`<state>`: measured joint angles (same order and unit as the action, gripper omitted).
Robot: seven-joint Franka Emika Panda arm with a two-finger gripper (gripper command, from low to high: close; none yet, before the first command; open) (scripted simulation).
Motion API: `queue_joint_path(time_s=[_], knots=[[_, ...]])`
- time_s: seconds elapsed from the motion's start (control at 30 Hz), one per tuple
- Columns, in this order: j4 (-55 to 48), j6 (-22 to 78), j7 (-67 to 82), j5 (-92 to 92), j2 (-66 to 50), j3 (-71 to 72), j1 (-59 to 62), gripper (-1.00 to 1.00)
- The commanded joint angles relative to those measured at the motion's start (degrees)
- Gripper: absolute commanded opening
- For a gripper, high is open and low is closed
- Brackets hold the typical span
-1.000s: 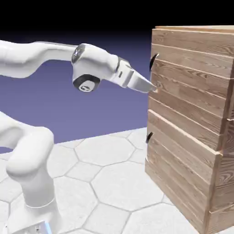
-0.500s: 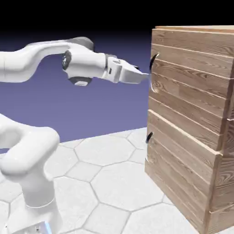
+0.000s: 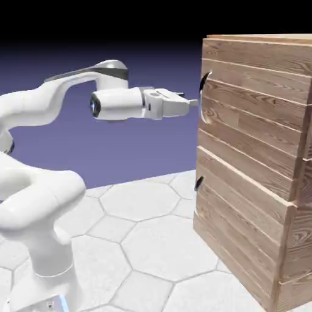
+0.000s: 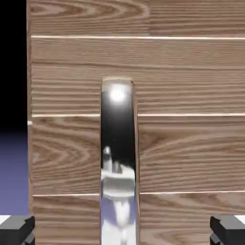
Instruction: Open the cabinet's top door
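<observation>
**Ahead of the end effector, the handle waits**

Straight ahead of the end effector [image 3: 192, 103], the top door [image 3: 256, 116] of the cabinet [image 3: 256, 201] presents its dark curved handle [image 4: 118, 158], centred between the spread fingertips [image 4: 16, 228], so closing would pinch it. Contact probably has not happened; the exterior view leaves that gap unclear.

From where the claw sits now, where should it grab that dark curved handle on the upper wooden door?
Grip the dark curved metal handle at mid-bar, coming straight on at the plank-built top door. The bar stands upright off the planks, centred between the open claw fingertips, so they can close on either side.
</observation>
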<state>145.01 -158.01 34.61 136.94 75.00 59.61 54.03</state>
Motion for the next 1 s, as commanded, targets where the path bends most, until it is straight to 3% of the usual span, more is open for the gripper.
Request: queue_joint_path(time_s=[0.0,0.1,0.13,0.57,0.97], knots=[[-1.32,0.58,0.29,0.79,-0.40,0.76,1.94,0.00],[-5.38,2.36,1.16,3.23,-1.64,3.11,7.89,0.00],[-5.38,2.36,1.16,3.23,-1.64,3.11,7.89,-1.00],[17.37,23.57,6.52,-10.18,4.19,-19.34,-12.47,-1.00],[26.65,40.69,8.02,-32.75,9.06,-44.26,-17.13,-1.00]])
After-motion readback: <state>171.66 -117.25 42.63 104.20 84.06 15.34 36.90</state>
